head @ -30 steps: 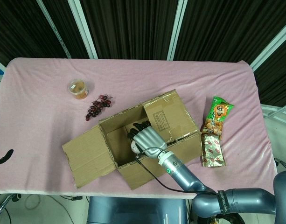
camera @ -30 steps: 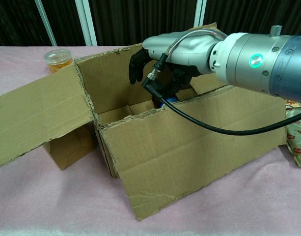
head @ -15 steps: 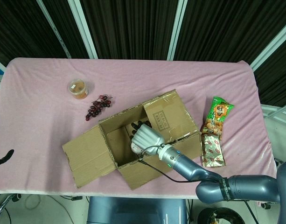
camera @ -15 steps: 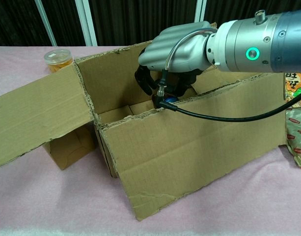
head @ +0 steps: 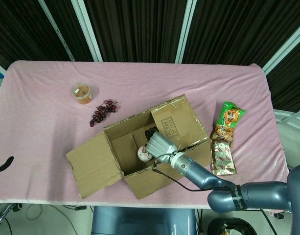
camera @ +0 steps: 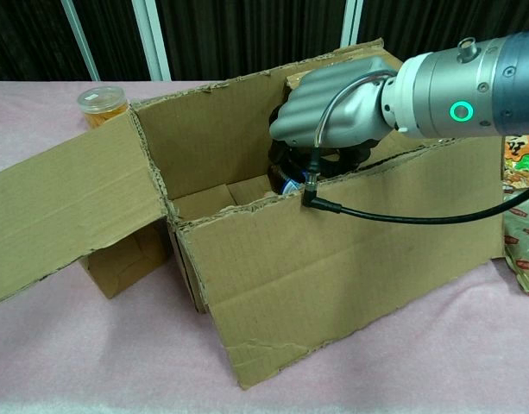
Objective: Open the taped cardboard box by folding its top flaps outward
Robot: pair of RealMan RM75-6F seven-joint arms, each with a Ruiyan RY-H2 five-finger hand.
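Note:
The cardboard box (head: 140, 166) stands in the middle of the pink table. Its left flap (head: 93, 164) is folded outward and lies low. The right flap (head: 176, 120) is folded inward over the right part of the box, and the near flap (camera: 333, 259) hangs down the front. My right hand (head: 161, 143) reaches into the box from above, close to the right flap (camera: 333, 65). The fingers of that right hand (camera: 333, 108) curl down under the palm and grip nothing I can see. A small round container (head: 144, 154) sits on the box floor beside it. Only a dark tip at the left edge may be my left hand (head: 3, 166).
A lidded cup of orange snacks (head: 82, 93) and a bunch of dark grapes (head: 103, 112) lie beyond the box on the left. Two snack packets (head: 227, 122) (head: 222, 157) lie to the right of it. The table's front edge runs just below the box.
My right hand has shifted right inside the box toward the right flap, and its fingers have curled under. That uncovered the small round container. The flaps have not moved.

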